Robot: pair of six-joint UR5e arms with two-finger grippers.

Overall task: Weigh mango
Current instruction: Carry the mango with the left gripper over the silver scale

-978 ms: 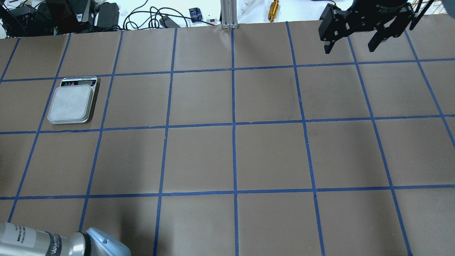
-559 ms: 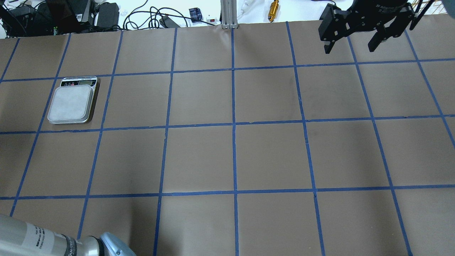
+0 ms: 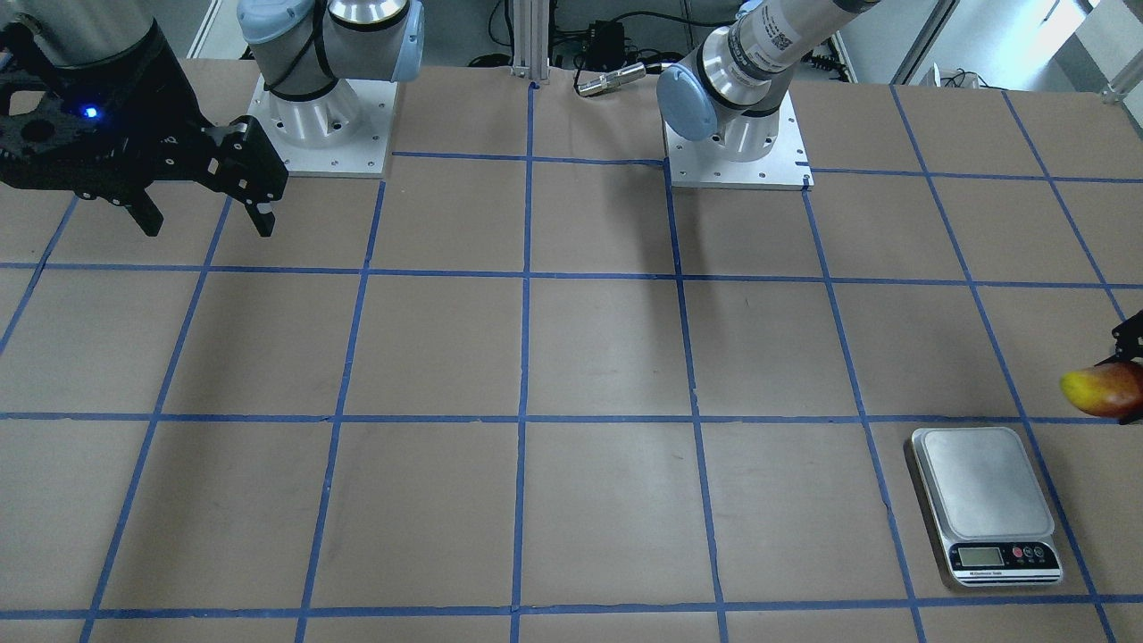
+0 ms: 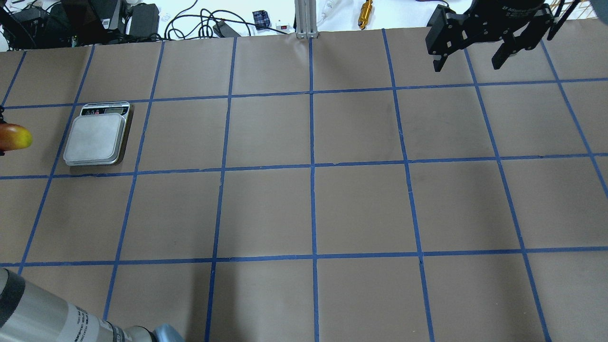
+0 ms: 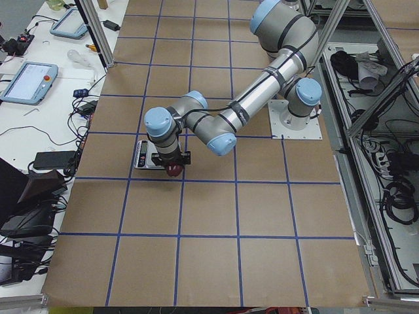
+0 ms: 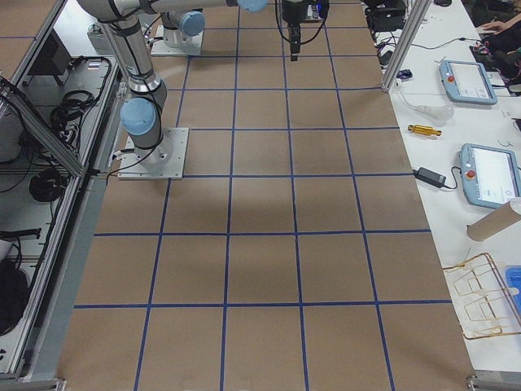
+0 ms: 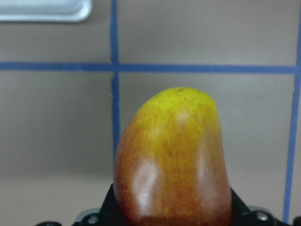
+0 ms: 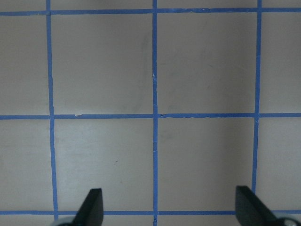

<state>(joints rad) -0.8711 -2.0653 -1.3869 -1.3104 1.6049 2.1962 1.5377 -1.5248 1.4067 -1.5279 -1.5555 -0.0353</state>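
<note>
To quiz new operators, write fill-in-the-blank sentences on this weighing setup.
The left arm's fingers hold the ___.
That fruit's free tip is ___.
The scale's platform is ___.
The right arm's fingers are ___.
Missing: mango; yellow; empty; open.

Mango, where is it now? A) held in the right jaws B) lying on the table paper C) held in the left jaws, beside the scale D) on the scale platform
C: the mango sits clamped in the left jaws beside the scale, whose platform is bare.
</note>
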